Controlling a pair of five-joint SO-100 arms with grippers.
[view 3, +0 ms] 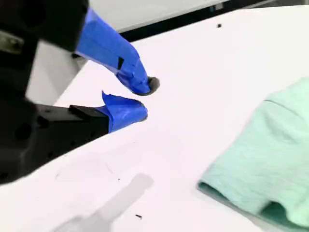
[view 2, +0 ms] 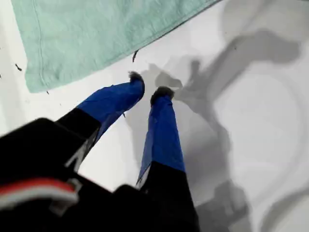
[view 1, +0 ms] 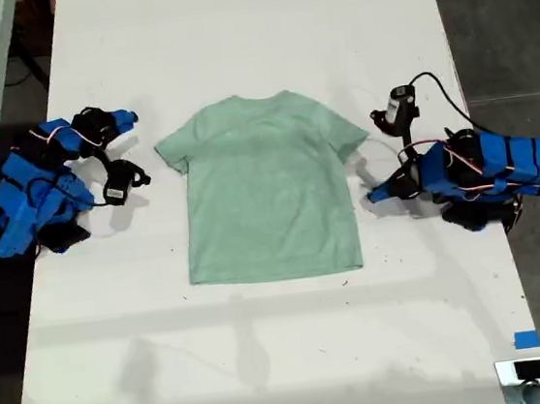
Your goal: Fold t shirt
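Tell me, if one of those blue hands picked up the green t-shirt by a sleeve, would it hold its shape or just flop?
The t shirt would probably flop: it lies flat like thin cloth on the white table, so the rest would likely hang and drag. It looks light. Pushed, it would likely bunch into wrinkles rather than slide whole.

T shirt (view 2: 96, 36) cut off by both wrist frames. Second wrist view soft, blurred. Specks on surface (view 1: 268, 358) too small to identify.
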